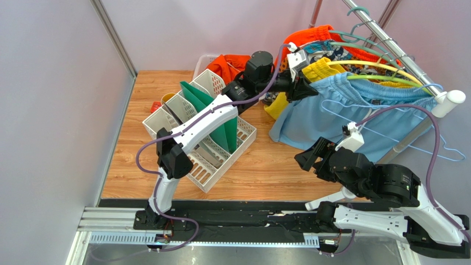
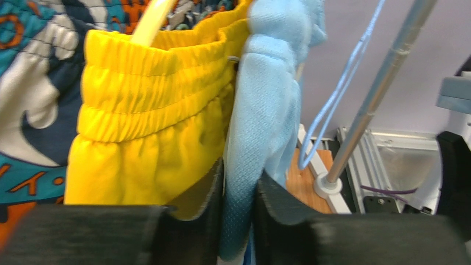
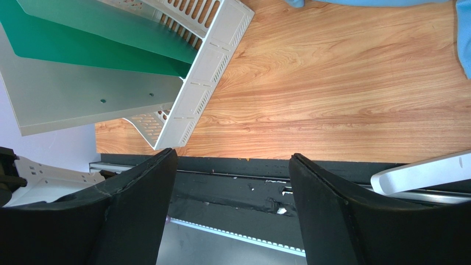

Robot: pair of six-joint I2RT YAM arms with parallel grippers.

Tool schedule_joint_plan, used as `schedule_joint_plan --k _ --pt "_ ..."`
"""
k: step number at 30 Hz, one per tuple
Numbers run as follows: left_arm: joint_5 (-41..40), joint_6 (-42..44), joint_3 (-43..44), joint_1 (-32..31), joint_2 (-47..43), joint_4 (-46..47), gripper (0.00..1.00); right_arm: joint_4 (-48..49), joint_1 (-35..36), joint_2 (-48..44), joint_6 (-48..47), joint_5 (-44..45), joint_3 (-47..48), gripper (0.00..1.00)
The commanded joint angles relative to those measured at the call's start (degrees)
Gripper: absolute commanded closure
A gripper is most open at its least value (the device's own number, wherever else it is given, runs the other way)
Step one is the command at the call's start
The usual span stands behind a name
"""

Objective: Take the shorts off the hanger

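Observation:
The light blue shorts (image 1: 343, 118) hang from a green hanger (image 1: 387, 81) on the rail (image 1: 387, 41) at the right. My left gripper (image 1: 309, 88) is shut on their left waist edge; in the left wrist view the blue cloth (image 2: 265, 121) is pinched between the two pads. Orange shorts (image 1: 309, 37) hang at the far end of the rail, more orange cloth (image 1: 229, 63) lies in a basket. My right gripper (image 1: 307, 160) is open and empty, high over the table's front edge (image 3: 232, 171).
Yellow shorts (image 1: 326, 69) and patterned shorts (image 1: 326, 52) hang between the orange and blue pairs. A white file rack (image 1: 207, 132) with a green divider stands mid-table. A bare light-blue hanger (image 1: 437, 146) hangs at the right. The rail's support pole (image 2: 376, 94) stands nearby.

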Motion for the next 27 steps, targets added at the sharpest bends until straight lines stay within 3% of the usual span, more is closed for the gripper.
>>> schedule_joint_plan --k 1,9,17,27 --pt "1.46 -0.61 0.16 -1.50 -1.33 2.72 0.82 -4.20 -0.10 -0.79 1.27 1.29 0.15 0.21" --pt "0.32 1.50 3.23 -2.47 -2.83 -3.25 1.00 -4.20 -0.10 -1.14 1.45 0.50 -0.03 0.23" --pt "-1.79 0.71 8.23 -4.23 -4.58 -8.79 1.00 -3.85 -0.10 -1.41 1.09 -0.29 -0.11 0.23" --pt "-11.89 -3.23 14.30 -7.30 -3.97 -10.63 1.00 -3.50 -0.10 -1.41 0.13 -1.87 0.41 0.25"
